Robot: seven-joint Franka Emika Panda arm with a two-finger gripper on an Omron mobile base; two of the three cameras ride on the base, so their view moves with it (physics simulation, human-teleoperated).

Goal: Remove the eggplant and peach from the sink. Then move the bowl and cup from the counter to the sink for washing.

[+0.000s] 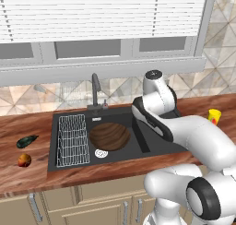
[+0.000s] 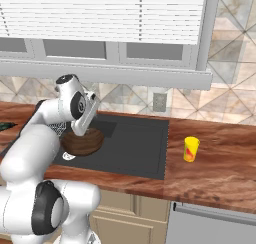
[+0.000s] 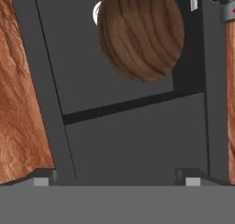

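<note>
My gripper (image 3: 114, 182) hangs released over the sink (image 1: 152, 148); the bowl (image 3: 142, 32) lies ahead in the basin, nothing between us.

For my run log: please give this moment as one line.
gripper open, over sink | bowl in sink | eggplant, peach on counter | cup pending

bowl (image 1: 109, 136): wood-grain, smooth; sink (image 1: 152, 143): matt black; rack (image 1: 73, 139): metal wire; counter (image 1: 18, 127): glossy wood
</note>
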